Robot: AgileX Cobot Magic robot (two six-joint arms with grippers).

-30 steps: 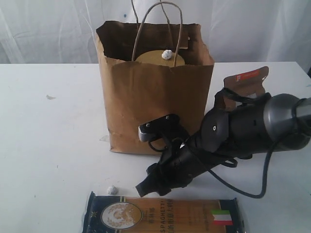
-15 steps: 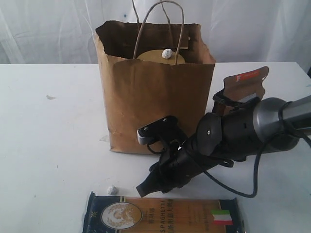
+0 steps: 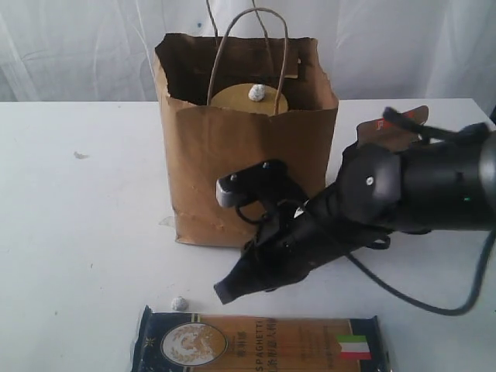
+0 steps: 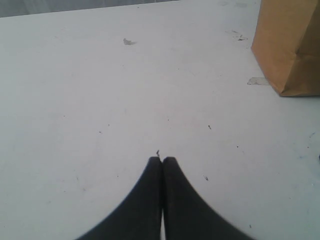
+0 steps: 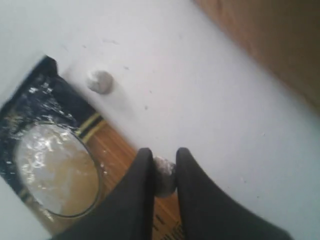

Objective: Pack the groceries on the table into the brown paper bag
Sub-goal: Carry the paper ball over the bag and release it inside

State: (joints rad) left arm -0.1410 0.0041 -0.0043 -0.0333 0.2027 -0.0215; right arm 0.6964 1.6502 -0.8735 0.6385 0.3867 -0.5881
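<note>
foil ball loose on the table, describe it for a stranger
In front of the brown paper bag lies the blue spaghetti packet. The foil ball lies on bare table by its dark corner; the others sit on a lid in the bag and in the right claw.

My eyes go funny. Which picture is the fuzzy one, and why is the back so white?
Right wrist view: fuzzy all over, the blue spaghetti packet and loose foil ball smeared soft. Exterior view: fairly sharp, but the curtain behind glares white. Left wrist view: clear, the left gripper a dark shape.
</note>
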